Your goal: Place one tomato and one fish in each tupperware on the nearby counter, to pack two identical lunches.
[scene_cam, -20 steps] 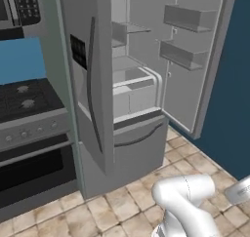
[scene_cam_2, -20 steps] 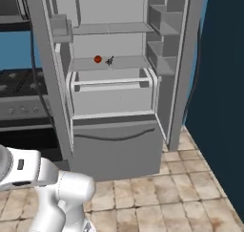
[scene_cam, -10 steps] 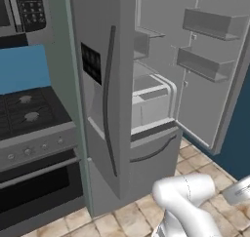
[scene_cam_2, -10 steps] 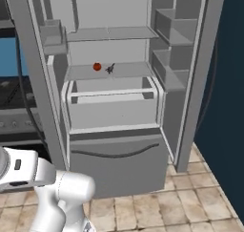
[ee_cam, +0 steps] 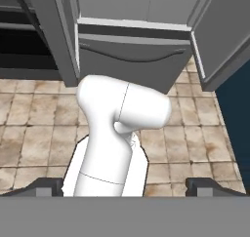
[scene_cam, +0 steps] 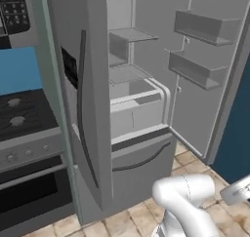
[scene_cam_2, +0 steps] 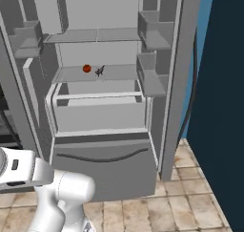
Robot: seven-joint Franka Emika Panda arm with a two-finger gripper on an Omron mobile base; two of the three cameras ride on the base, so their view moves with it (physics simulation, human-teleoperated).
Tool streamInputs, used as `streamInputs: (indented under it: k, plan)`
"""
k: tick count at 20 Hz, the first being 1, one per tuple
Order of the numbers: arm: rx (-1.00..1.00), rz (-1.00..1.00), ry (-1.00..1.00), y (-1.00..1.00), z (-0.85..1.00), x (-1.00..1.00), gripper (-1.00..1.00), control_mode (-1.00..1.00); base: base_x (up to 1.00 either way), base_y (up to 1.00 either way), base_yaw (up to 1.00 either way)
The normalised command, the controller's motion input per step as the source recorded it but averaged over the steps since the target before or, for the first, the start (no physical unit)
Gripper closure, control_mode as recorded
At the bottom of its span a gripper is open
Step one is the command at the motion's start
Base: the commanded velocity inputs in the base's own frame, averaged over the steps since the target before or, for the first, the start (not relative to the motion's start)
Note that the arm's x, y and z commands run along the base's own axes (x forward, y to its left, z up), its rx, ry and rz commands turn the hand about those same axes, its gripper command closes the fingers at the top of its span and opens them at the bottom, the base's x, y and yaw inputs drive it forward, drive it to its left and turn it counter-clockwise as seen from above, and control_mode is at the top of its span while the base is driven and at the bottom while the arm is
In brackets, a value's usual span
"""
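Observation:
A red tomato (scene_cam_2: 86, 68) lies on the middle shelf of the open fridge (scene_cam_2: 100, 131), in the right base view. Right beside it lies the fish (scene_cam_2: 100, 71), small, slim and dark from here. My gripper (ee_cam: 124, 185) is open, its two dark fingertips (ee_cam: 49, 185) far apart with nothing between them. The hand looks down over my own white arm at the tiled floor in front of the fridge's bottom drawer (ee_cam: 132, 50), well away from the shelf. The tupperware and the counter are out of view.
Both fridge doors stand open: the left door (scene_cam: 83, 109) juts toward me and the right door (scene_cam: 210, 70) carries bins. A black stove (scene_cam: 19, 114) with an oven below stands left of the fridge. A dark blue wall (scene_cam_2: 224, 107) closes the right side.
The whole picture has shifted and the fridge has grown larger, so the base has driven closer to it. The tomato and fish stay on their shelf. The gripper stays open.

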Motion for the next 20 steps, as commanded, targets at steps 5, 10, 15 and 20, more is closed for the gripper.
streamInputs:
  k: [5,10,15,20]
  plan:
    - [0.0,0.0,0.0,0.0,0.0,0.0,-1.0,1.0,0.13,-0.49,0.15]
    - [0.0,0.0,0.0,0.0,0.0,0.0,-1.0,1.0,0.45,0.03,0.06]
    - [0.0,0.0,0.0,0.0,0.0,0.0,-1.0,1.0,0.54,0.1,0.0]
    - [0.0,0.0,0.0,0.0,0.0,0.0,-1.0,1.0,0.43,-0.07,0.01]
